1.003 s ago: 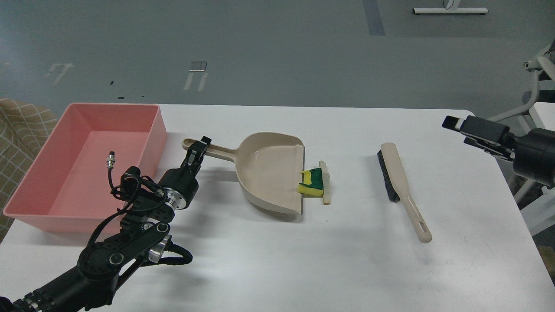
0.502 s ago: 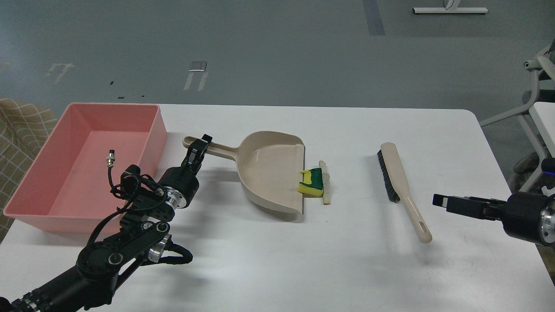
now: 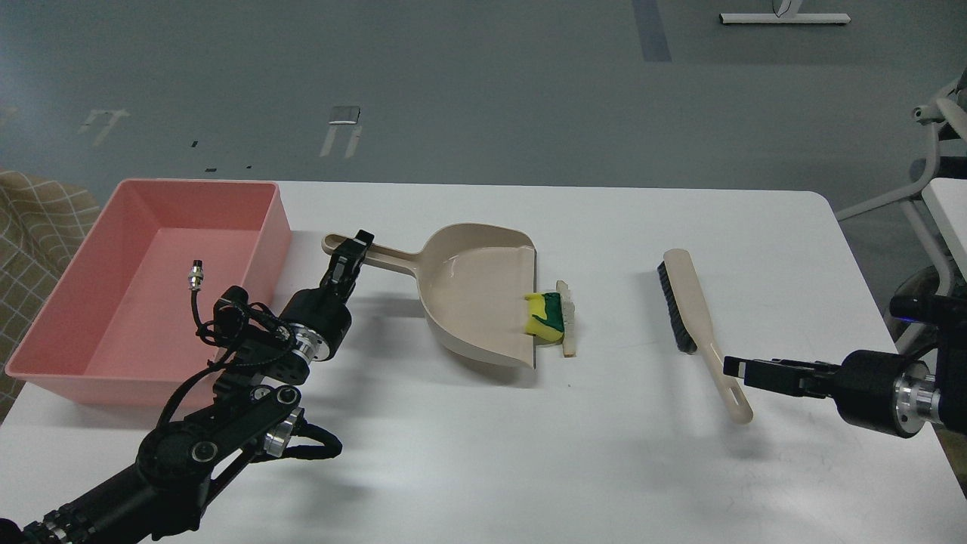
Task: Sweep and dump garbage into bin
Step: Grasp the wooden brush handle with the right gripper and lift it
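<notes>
The beige dustpan [image 3: 472, 291] lies mid-table with its mouth facing right. My left gripper [image 3: 352, 253] is shut on its handle. The garbage lies at the pan's lip: a yellow sponge piece with a green layer [image 3: 545, 316] touches the lip, and a thin pale slice [image 3: 568, 326] lies just right of it. The pink bin [image 3: 189, 183] stands at the table's left and looks empty. The beige brush with black bristles [image 3: 693, 313] lies to the right. My right gripper [image 3: 736, 369] hovers by the brush's handle end; it is seen side-on, so its fingers cannot be told apart.
The white table [image 3: 483, 453] has its right edge close to my right arm. A chair base [image 3: 933, 181] stands off the table at far right. A patterned cloth [image 3: 30, 227] lies left of the bin.
My right gripper dropped from high at the far right and moved left to the brush's handle end. The dustpan, held by my left gripper, shifted slightly right, closer onto the sponge.
</notes>
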Motion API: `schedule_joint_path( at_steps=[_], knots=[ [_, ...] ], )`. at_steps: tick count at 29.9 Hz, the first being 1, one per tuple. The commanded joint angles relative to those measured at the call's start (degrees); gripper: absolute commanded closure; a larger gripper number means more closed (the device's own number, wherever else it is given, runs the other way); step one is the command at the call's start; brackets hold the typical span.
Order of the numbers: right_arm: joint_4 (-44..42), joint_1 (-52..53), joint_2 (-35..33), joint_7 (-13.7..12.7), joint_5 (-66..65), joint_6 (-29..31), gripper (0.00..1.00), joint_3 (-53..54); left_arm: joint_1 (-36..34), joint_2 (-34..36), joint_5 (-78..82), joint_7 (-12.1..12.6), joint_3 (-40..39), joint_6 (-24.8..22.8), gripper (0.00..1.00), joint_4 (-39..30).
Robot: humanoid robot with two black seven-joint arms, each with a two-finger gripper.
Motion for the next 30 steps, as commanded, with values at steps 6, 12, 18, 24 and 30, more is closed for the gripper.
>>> schedule_joint_path(
  at_steps=[6,12,18,24,30],
  knots=[
    [-0.6,-0.76,2.06,-1.28,0.0,-0.23,0.39,0.01,0.13,0.03,-0.02,0.0,0.0,0.07,1.0,-0.33],
    [-1.3,-1.29,2.24,-1.9,0.09,-0.23,0.36,0.01,0.21,0.03,-0.02,0.0,0.0,0.07,1.0,-0.33],
    [-1.66,-1.29,3.29,-1.99,0.44,-0.5,0.36,0.01,0.3,0.03,0.07,0.0,0.09,0.07,1.0,-0.33],
    [-1.74,-1.29,4.61,-1.99,0.62,-0.5,0.36,0.18,0.21,0.03,0.07,-0.09,0.09,0.07,1.0,-0.41],
    [-2.36,-1.47,5.05,-2.08,0.62,-0.5,0.37,0.09,0.13,0.03,0.07,-0.09,0.0,0.07,1.0,-0.41]
  ],
)
